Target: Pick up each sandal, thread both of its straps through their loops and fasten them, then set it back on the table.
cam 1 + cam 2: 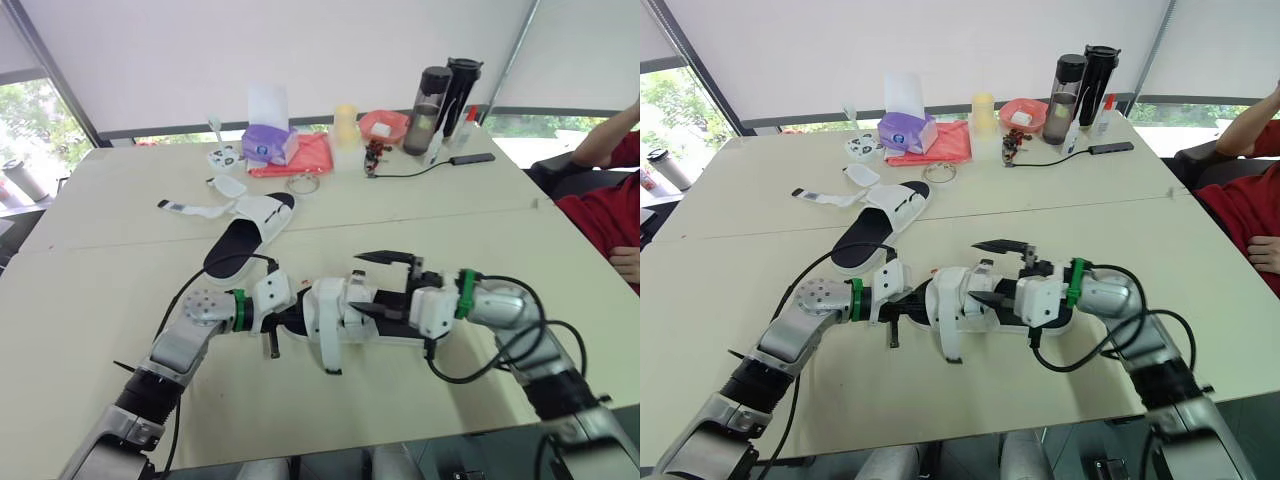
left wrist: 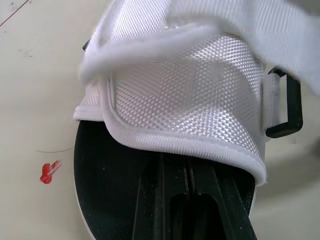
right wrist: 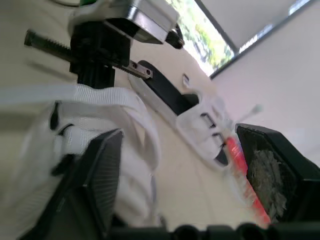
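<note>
A white sandal with a black footbed rests on the table's near middle, and one loose strap hangs down from it. My left gripper is shut on this sandal, its fingers lying on the footbed under the white upper. A black loop shows at the upper's side. My right gripper stands open at the sandal's right side, with one finger against the white straps. The second sandal lies on the table behind, its straps spread loose to the left.
Along the far edge stand a purple tissue box, a red cloth, a yellow cup, a red bowl and two dark bottles. A black cable and device lie nearby. A person in red sits at the right.
</note>
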Robot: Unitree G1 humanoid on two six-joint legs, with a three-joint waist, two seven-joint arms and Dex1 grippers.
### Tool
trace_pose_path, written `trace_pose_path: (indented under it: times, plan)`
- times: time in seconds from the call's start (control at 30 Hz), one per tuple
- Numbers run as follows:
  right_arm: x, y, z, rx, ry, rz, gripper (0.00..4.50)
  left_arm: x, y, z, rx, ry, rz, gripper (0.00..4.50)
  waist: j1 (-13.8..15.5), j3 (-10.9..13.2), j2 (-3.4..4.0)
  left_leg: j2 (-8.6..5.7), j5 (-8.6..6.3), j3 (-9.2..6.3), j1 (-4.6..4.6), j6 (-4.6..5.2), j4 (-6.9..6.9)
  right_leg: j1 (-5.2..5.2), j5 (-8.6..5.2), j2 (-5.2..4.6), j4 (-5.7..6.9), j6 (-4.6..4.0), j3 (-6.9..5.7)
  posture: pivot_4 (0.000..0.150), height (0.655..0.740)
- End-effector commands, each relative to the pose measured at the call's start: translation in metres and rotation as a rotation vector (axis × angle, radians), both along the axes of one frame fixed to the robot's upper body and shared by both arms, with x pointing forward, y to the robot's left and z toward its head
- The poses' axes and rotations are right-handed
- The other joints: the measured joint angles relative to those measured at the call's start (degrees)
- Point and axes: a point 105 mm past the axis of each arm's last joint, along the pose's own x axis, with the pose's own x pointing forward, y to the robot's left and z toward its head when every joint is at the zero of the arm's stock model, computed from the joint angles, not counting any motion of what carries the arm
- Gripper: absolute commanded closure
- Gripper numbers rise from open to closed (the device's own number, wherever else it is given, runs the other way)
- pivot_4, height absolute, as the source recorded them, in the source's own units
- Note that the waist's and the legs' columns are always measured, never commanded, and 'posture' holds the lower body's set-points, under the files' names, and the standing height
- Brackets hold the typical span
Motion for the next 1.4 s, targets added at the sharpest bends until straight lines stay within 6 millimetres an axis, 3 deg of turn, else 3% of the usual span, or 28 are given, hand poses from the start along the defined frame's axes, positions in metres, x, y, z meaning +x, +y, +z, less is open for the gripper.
trace_pose_path:
  times: [0.03,0.1,0.2,0.3,0.5,0.67,0.97,1.3,1.4]
  plan:
    - [-0.015,-0.013,0.024,0.212,0.331,-0.067,0.65,-0.007,0.008,-0.023,0.068,0.076,0.012,4.5,0.1,0.0,0.0,-0.01,0.0,0.0,-0.01,0.0,0.0,0.0,-0.01,-0.02,-0.01,-0.01,0.02,0.15,0.74]
    - [-0.033,-0.012,0.024,0.29,0.591,-0.041,0.65,-0.007,0.009,-0.022,0.068,0.077,0.009,4.5,-0.01,0.0,-0.01,0.01,-0.01,-0.01,-0.03,0.01,0.01,0.0,-0.05,-0.03,-0.04,-0.09,0.03,0.15,0.74]
    - [-0.056,-0.008,0.023,0.326,0.844,-0.003,0.65,-0.008,0.009,-0.022,0.069,0.077,0.005,4.5,-0.08,-0.01,-0.02,0.09,-0.03,0.04,-0.04,0.03,0.01,-0.01,-0.15,-0.05,-0.06,-0.26,0.02,0.15,0.74]
    - [-0.088,0.002,0.004,0.333,1.118,0.039,0.65,-0.008,0.008,-0.021,0.065,0.079,-0.001,4.5,0.13,-0.04,-0.12,0.11,-0.06,0.06,-0.09,0.07,0.0,-0.01,-0.18,-0.12,-0.14,-0.29,-0.03,0.15,0.74]
    - [-0.1,0.012,-0.017,0.411,1.358,0.037,0.65,-0.01,0.004,-0.019,0.06,0.076,-0.012,4.5,0.0,-0.05,-0.12,0.1,-0.12,0.2,-0.17,0.17,-0.01,0.04,-0.14,-0.12,-0.55,-0.28,-0.04,0.15,0.74]
    - [-0.083,0.015,-0.042,0.381,1.347,-0.064,0.65,-0.01,0.004,-0.017,0.058,0.076,-0.012,4.5,0.07,-0.1,-0.24,0.1,-0.14,0.18,-0.17,0.21,-0.01,0.08,-0.13,-0.1,-0.65,-0.27,-0.11,0.15,0.74]
    - [-0.069,0.024,-0.056,0.351,1.316,-0.087,0.65,-0.014,0.003,-0.017,0.052,0.088,-0.002,4.5,0.15,-0.1,-0.25,0.08,-0.15,0.15,-0.19,0.22,-0.04,0.05,-0.12,-0.09,-0.66,-0.24,-0.15,0.15,0.74]
    - [-0.061,0.062,-0.06,0.377,1.387,0.021,0.65,-0.014,0.008,-0.022,0.058,0.104,0.019,4.5,-0.05,-0.12,-0.27,0.08,-0.15,0.12,-0.18,0.22,-0.05,0.04,-0.12,-0.05,-0.62,-0.23,-0.15,0.15,0.74]
    - [-0.057,0.066,-0.063,0.378,1.378,0.01,1.87,-0.015,0.008,-0.023,0.057,0.107,0.022,4.5,-0.05,-0.13,-0.27,0.08,-0.15,0.11,-0.18,0.22,-0.05,0.03,-0.11,-0.04,-0.59,-0.22,-0.16,0.15,0.74]
